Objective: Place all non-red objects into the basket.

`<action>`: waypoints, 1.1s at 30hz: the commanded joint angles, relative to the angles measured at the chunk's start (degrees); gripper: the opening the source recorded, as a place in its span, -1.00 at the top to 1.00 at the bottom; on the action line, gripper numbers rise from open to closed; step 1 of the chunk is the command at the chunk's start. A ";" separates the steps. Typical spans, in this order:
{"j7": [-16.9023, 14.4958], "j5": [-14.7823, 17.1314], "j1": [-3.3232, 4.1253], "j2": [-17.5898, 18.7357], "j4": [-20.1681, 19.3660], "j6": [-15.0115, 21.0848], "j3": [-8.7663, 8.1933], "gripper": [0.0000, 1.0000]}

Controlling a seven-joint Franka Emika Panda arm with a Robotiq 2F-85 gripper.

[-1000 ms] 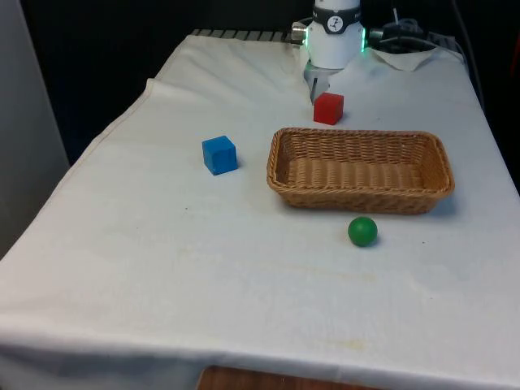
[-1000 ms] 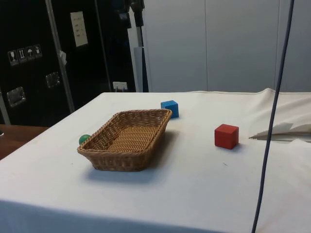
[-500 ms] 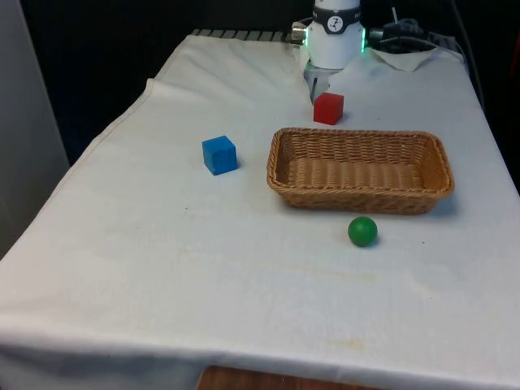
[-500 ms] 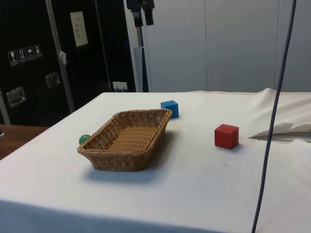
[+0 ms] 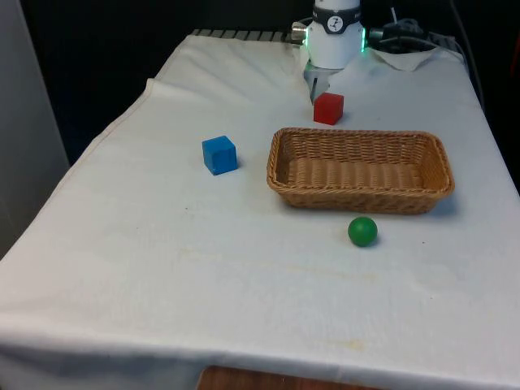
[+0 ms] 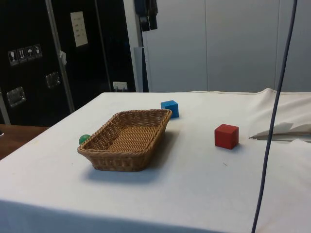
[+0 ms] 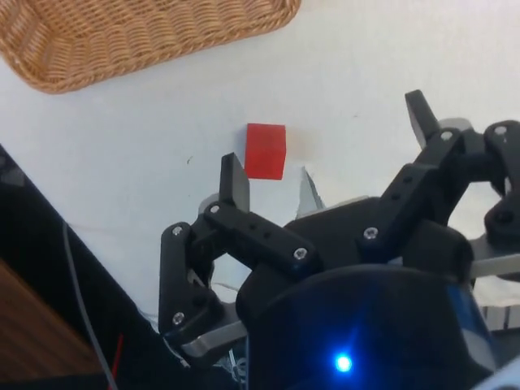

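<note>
Nothing had gone into the wicker basket [image 5: 360, 171] yet, so the job looked to be at its very first reach. The gripper [image 7: 325, 154] hung high above the desk with its jaws spread apart and holding nothing, the red cube [image 7: 266, 150] far below them (that one should stay put). The blue cube [image 5: 219, 154] sat apart from the basket toward the desk's long edge, the green ball [image 5: 362, 231] just beside the basket's near wall. Next, I'd guess, came a descent over either one.

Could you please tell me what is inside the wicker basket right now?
Nothing: the wicker basket shows only its bare woven floor. Its near wall hides a thin strip of floor in the front view.
</note>
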 commanded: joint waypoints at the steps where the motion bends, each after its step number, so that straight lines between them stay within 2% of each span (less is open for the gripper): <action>1: -1.15 -0.06 -0.11 0.00 -0.34 0.57 -0.23 -1.00; 2: -1.60 -0.06 -0.11 0.00 -0.40 0.63 -0.34 -1.00; 3: -0.52 0.00 -0.06 0.06 -0.06 0.00 -0.17 -1.00; 4: -2.06 -0.11 -0.11 0.00 -0.52 0.69 -0.52 -1.00; 12: -4.64 0.00 -0.06 0.11 -1.03 0.46 -1.43 -1.00; 17: -6.53 -0.11 -0.06 -0.11 -1.83 1.49 -1.89 -1.00; 33: -7.10 0.00 -0.06 0.34 -1.89 1.43 -2.18 -1.00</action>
